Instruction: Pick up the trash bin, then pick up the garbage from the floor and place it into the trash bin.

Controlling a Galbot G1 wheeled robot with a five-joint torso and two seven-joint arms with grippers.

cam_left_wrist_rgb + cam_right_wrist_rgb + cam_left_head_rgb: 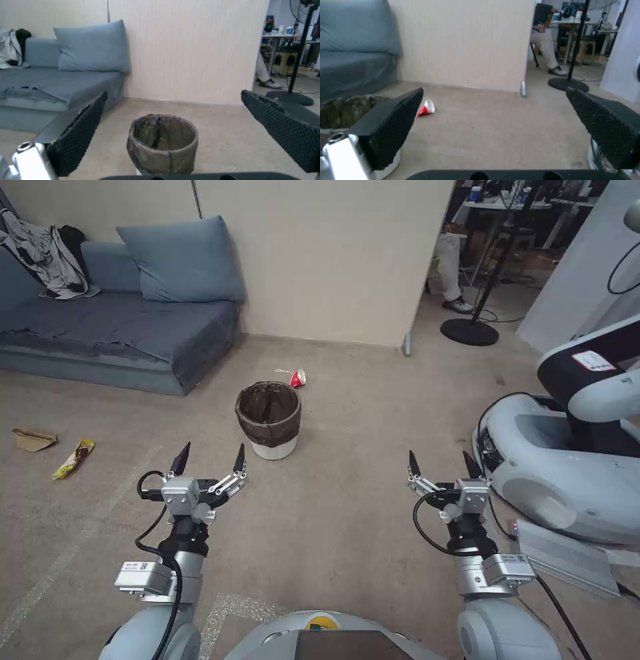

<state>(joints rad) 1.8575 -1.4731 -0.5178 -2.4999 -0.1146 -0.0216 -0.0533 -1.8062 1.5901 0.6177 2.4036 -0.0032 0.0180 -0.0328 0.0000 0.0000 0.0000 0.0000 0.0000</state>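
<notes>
- The left gripper [173, 120] has its two black, textured fingers [80, 132] spread wide apart, holding nothing.
- The trash bin [162, 145] stands upright on the beige floor [220, 140] between the fingers and farther off, touching neither; its dark bag is folded over the rim.
- A blue sofa [50, 85] sits at far left against the wall, with a blue cushion [91, 47] leaning upright on it.
- A fan stand [293, 95] rises at far right.

The trash bin's [343, 117] white base seems mostly hidden behind the gripper's edge.
</notes>
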